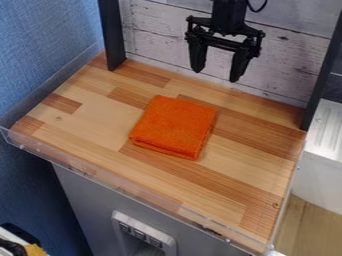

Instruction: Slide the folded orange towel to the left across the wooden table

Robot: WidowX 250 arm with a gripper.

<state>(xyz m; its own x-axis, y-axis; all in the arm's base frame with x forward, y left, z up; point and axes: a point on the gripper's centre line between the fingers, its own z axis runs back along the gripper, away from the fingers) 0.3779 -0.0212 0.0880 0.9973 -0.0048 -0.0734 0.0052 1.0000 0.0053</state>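
Pinching only its top layer could unfold the orange cloth (174,126) — your claw (216,76) hangs wide open, empty.

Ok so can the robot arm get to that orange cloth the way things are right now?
Probably yes: the tool hangs open above the back of the wooden surface, and nothing visible stands between it and the folded orange cloth.

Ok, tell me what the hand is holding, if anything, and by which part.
Nothing is held: the hand hangs open, and the folded orange cloth lies apart from it on the wooden surface.
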